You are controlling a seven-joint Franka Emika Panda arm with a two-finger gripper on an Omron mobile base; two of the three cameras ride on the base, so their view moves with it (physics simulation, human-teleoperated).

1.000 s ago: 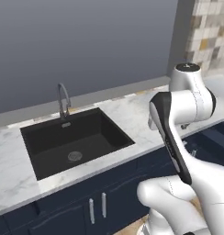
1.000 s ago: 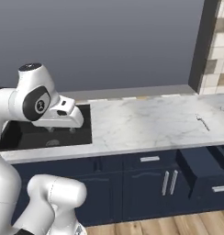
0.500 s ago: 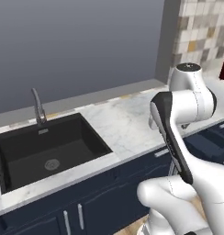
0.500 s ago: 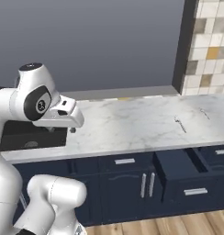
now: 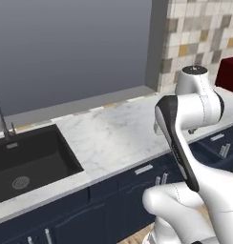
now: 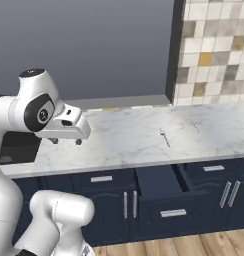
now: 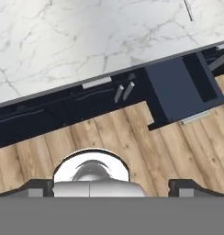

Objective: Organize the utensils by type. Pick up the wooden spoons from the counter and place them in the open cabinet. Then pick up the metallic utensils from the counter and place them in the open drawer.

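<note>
Marble counter [image 6: 124,137] has slid left across both base views, so the base is driving toward the metallic utensils [image 6: 165,138] above the open drawer [image 6: 159,182]; gripper [image 6: 65,141] wide open, empty.

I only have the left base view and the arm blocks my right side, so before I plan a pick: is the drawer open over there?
Observer: Yes. The right base view has the open drawer pulled out under the counter.
Operator: Anything to pick up near it?
Observer: Two thin metallic utensils lie apart on the marble, one just behind the drawer.
Operator: And the end effector?
Observer: The end effector is open and empty, pointing down, well left of the utensils.
</note>
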